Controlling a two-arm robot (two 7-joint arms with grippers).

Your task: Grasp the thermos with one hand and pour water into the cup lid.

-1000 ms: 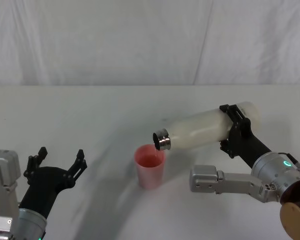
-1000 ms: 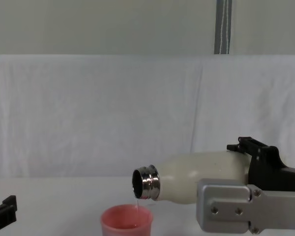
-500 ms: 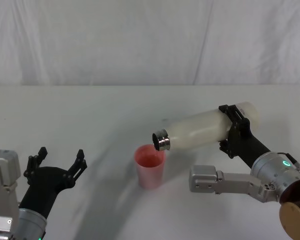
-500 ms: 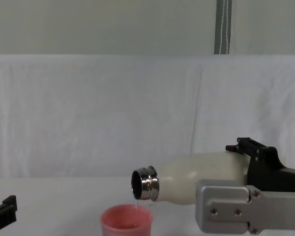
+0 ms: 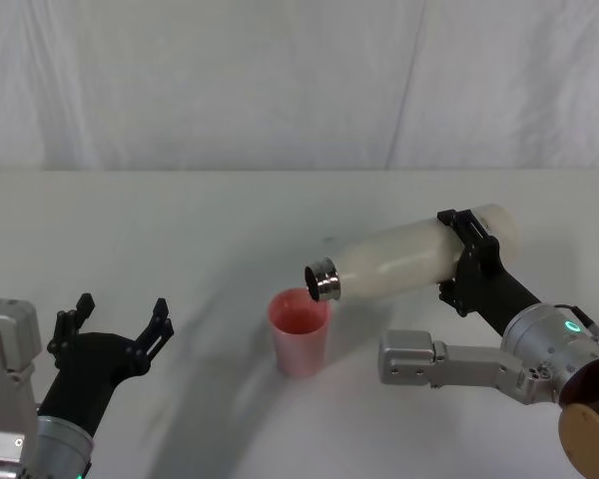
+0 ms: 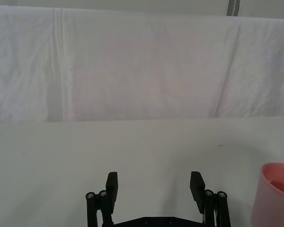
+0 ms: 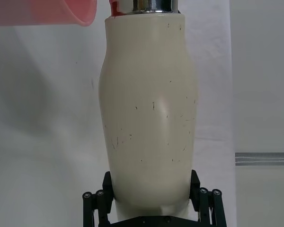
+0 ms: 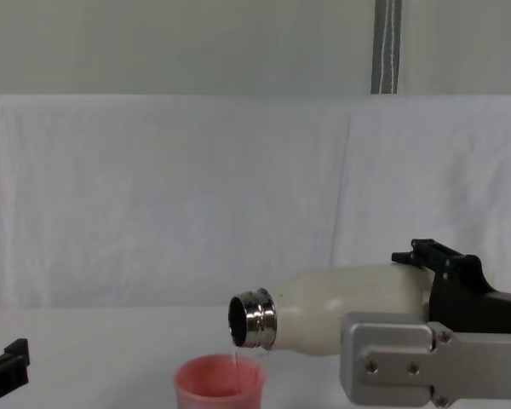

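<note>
Thermos (image 5: 399, 261) lies tipped, base clamped between the right gripper (image 5: 472, 261) fingers, steel neck over the pink cup lid (image 5: 299, 331). Left gripper (image 5: 115, 324) rests spread and empty, well apart.

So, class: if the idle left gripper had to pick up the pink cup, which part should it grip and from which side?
Grip the cup lid across its tapered side wall, below the rim, coming in level from the robot's left. The thermos, held by the right gripper, hangs tilted over the rim from the right, so top and right are blocked. The left gripper sits open on that free side. The cup holds liquid, so keep it upright.
</note>
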